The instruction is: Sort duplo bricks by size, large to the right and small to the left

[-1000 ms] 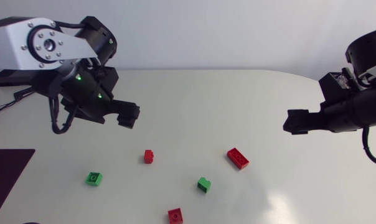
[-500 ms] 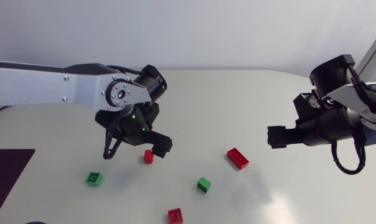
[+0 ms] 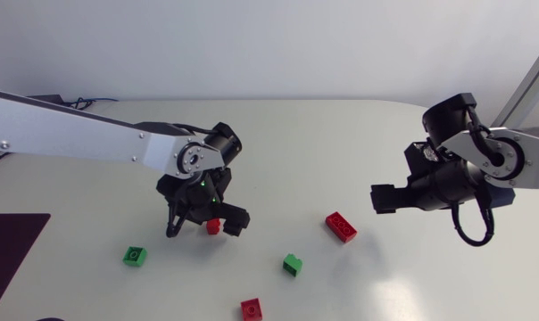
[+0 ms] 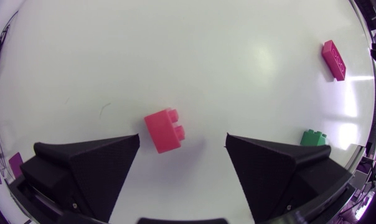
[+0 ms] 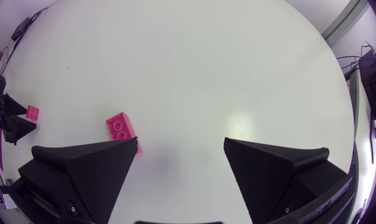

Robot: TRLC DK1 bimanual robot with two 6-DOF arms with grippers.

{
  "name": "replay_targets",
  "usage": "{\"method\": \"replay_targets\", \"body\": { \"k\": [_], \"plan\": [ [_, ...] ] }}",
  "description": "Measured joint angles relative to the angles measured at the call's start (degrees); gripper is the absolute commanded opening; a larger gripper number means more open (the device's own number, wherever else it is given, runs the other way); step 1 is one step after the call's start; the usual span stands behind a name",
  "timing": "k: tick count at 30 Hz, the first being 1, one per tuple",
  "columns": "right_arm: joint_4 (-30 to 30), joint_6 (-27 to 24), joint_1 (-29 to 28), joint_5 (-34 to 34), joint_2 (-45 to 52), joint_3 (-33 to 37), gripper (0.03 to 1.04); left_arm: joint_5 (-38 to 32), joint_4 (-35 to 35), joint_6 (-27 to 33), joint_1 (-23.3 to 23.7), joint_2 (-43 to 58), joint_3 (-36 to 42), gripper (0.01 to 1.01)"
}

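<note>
**Tools.** The left tool (image 3: 211,226) was found set wide, its fingers straddling the small red brick (image 3: 213,226). In the left wrist view neither finger was seen to touch the brick. It was noted to lie turned askew and nearer to one finger than to the other. The right tool (image 3: 384,198) was also found wide, with nothing between its fingers. The long red brick (image 3: 341,226) was placed at 8 o'clock from it, and in the right wrist view just ahead of one finger.

**Task items.** All bricks were found on the worktop (image 3: 323,143). Taken from the small red brick in the head view, the long red brick was recorded at 3 o'clock. One green brick (image 3: 134,256) was recorded at 8 o'clock, a second green brick (image 3: 293,264) at 4 o'clock and another red brick (image 3: 252,308) at 5 o'clock. No sorting was judged complete.

**Risks.**
- Because the brick was off-centre and skewed, it was judged likely to be met first by one finger on closing. It could then be pushed or spun across the worktop.
- A corner-to-corner pinch was considered possible, from which the brick could be squeezed out or dropped in transit.
- The height of the fingers over the worktop was put at a few centimetres. A grip taken too high, on the studs only, was judged insecure.
</note>
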Motion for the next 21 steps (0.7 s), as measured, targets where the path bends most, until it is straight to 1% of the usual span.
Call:
{"method": "replay_targets", "body": {
  "k": [4, 8, 9, 10, 12, 13, 14, 15, 17, 21],
  "plan": [
    [0.3, 0.0, -0.6, 0.0, 0.0, -0.3, 1.0, 0.1, 2.1, 0.0, -1.4, 0.1, -0.2, 0.854],
    [0.3, 0.0, -0.8, 0.0, 0.0, -0.8, 1.0, 0.2, 2.2, 0.0, -1.2, 0.1, -0.2, 0.852],
    [0.3, 0.0, -0.8, 0.0, 0.0, -0.8, 1.0, 0.2, 2.2, 0.0, -1.1, 0.1, -0.2, 0.836],
    [0.3, 0.0, -0.8, 0.0, 0.0, -0.9, 1.0, 0.2, 2.2, 0.0, -1.0, 0.1, -0.2, 0.77],
    [0.6, 0.0, -0.9, 0.0, 0.0, -1.0, 1.0, 0.2, 2.2, 0.0, -0.6, 0.1, -0.2, 0.672],
    [0.7, 0.0, -0.9, 0.0, 0.0, -1.0, 1.0, 0.2, 2.2, 0.0, -0.4, 0.1, -0.2, 0.585],
    [0.7, 0.0, -1.0, 0.0, 0.0, -1.1, 1.0, 0.2, 2.2, 0.0, 0.0, 0.1, -0.2, 0.525],
    [0.7, 0.0, -1.0, 0.0, 0.0, -1.2, 1.0, 0.2, 2.4, 0.0, 0.6, 0.1, -0.2, 0.444],
    [0.9, 0.0, -1.1, 0.0, -0.1, -1.3, 1.0, 0.2, 3.8, 0.0, 1.9, 0.1, -0.5, 0.225],
    [1.1, 0.0, -1.1, 0.0, -0.1, -1.5, 1.0, 0.4, 6.0, -0.2, 3.4, 0.1, -2.0, 0.211]
  ]
}}
